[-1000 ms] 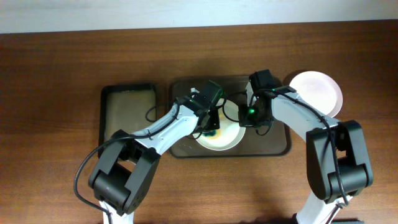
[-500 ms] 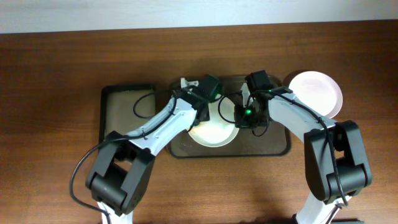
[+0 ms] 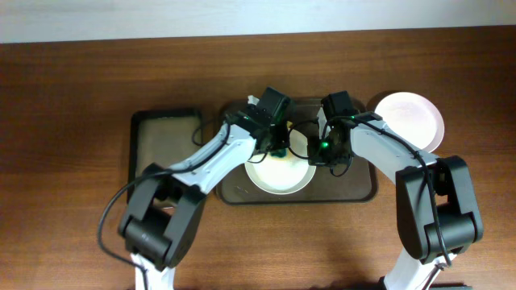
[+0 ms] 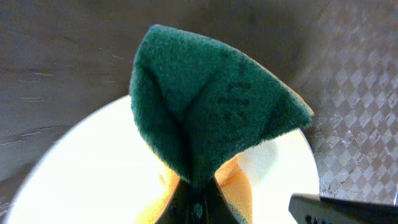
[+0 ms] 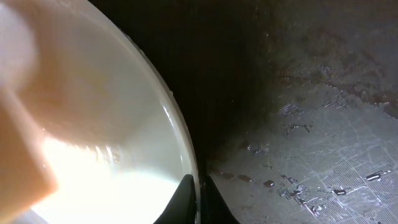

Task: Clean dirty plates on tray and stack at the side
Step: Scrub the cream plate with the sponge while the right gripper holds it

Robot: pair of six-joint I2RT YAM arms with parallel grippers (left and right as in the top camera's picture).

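Sponge (image 4: 211, 118) over plate (image 4: 74, 168) (on tray (image 5: 311, 124)), right gripper (image 5: 199, 186) clamping plate

The left gripper (image 3: 276, 148), with its sponge (image 4: 211, 112), and the right gripper (image 3: 322, 153) crowd the far rim of the centre plate (image 3: 278, 177), barring approach there. The tray (image 3: 363, 187) floor right of this plate lies open. A side plate (image 3: 413, 117) lies near its far right corner, and a black tray (image 3: 165, 153) stands just left.

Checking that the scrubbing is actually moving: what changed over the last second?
The left gripper, shut on the green sponge, swept from the middle of the plate toward its far rim. The right gripper stayed clamped on that plate's right rim; the plate barely shifted. The side plate and the black tray did not move.
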